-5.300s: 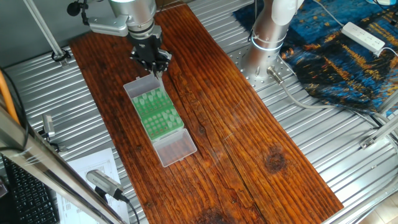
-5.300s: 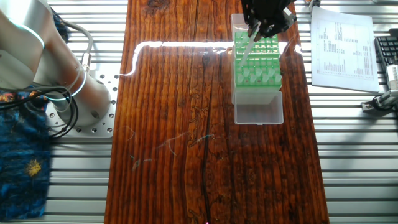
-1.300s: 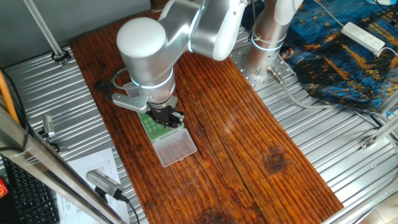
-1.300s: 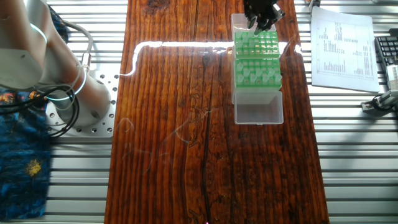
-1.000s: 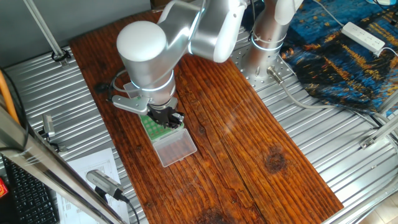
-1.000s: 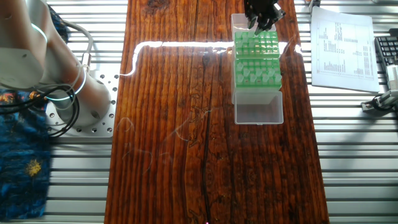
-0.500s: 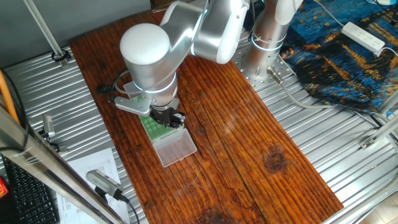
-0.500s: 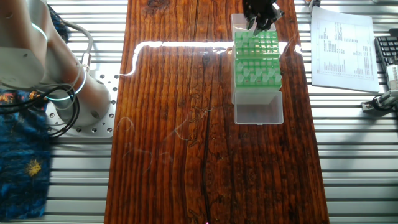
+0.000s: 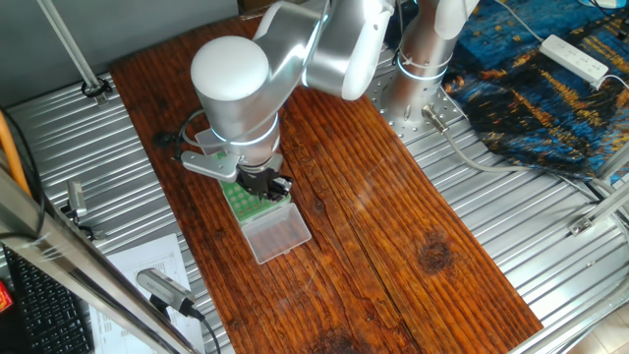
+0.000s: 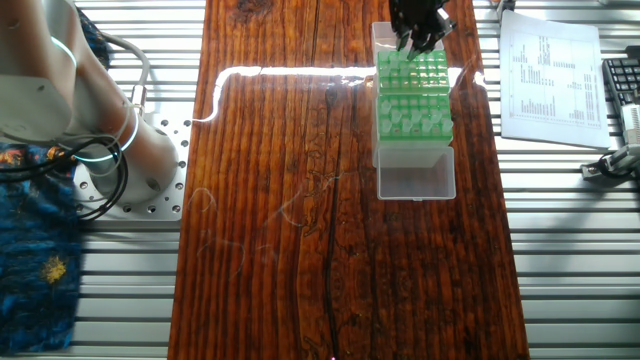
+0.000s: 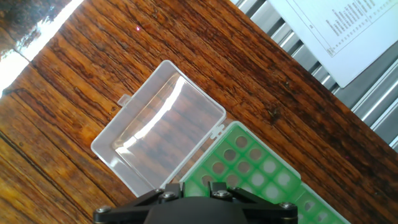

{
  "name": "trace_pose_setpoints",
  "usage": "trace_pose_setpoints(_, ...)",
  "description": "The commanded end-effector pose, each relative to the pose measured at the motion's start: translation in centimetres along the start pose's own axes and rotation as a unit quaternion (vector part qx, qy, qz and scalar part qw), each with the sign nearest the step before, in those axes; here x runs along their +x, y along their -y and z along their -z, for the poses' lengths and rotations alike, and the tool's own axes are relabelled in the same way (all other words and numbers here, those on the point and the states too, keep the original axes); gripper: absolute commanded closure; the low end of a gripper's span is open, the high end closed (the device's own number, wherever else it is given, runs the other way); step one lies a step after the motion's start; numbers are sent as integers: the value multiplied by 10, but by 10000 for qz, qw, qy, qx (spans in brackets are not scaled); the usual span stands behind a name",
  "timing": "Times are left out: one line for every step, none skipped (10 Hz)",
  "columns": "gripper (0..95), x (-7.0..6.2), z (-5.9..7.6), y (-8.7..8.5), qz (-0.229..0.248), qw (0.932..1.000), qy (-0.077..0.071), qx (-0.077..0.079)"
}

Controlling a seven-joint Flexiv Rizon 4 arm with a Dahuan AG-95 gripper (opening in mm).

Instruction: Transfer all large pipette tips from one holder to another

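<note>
Gripper low over the green rack beside its open lid; grip hidden, likely seating or picking a tip next.

Wood board lying on ribbed metal bench. Printed sheet sitting beside board, keyboard & a black-and-silver device near it. White power strip resting on blue patterned cloth

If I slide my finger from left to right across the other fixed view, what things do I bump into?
Blue patterned cloth → robot arm base → wooden board → green tip rack → printed paper sheet → keyboard.
</note>
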State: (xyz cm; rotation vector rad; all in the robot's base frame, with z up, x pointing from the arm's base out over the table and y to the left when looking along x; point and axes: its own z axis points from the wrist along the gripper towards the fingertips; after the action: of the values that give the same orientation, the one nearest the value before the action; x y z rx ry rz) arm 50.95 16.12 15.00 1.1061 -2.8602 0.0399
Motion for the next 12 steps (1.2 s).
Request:
trace_pose_setpoints(760, 0, 0, 0, -17, 10000, 3, 14)
trace_pose_setpoints(760, 0, 0, 0, -11, 10000, -7, 23)
trace_pose_setpoints(760, 0, 0, 0, -16, 10000, -5, 20)
trace_pose_setpoints(760, 0, 0, 0, -18, 10000, 0, 15)
trace_pose_setpoints(760, 0, 0, 0, -23, 10000, 0, 13)
trace_pose_setpoints(760, 0, 0, 0, -29, 10000, 0, 13)
trace_pose_setpoints(950, 0, 0, 0, -33, 10000, 1, 12)
trace_pose_setpoints(950, 0, 0, 0, -28, 10000, -6, 14)
trace_pose_setpoints(950, 0, 0, 0, -26, 10000, -10, 13)
trace_pose_setpoints(950, 0, 0, 0, -26, 10000, -10, 12)
trace_pose_setpoints(950, 0, 1, 0, -29, 10000, -9, 11)
trace_pose_setpoints(950, 0, 1, 0, -35, 10000, -7, 9)
